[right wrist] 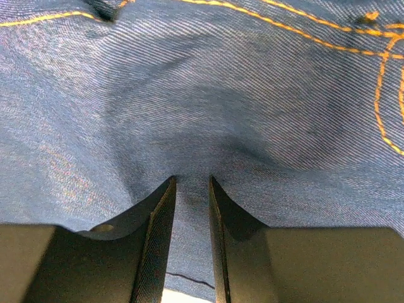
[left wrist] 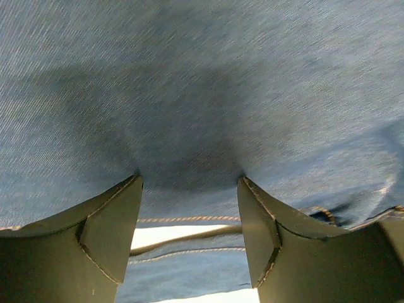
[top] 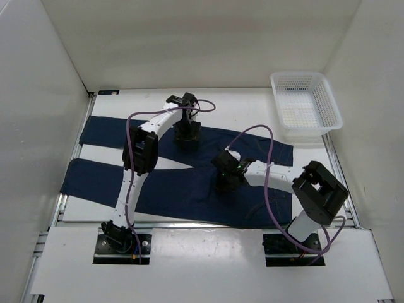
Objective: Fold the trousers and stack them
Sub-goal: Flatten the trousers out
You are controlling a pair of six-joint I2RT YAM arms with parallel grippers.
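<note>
White basket (top: 306,104): top cam only; wrist cams just trousers (right wrist: 252,95).

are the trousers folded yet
No, the trousers lie spread out flat, both legs stretched apart toward the left.

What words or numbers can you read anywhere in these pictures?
None: no word, number or sign can be read in any view.
The trousers show only orange stitching, no label or brand.
The white basket is plain, with nothing written on it.
</note>
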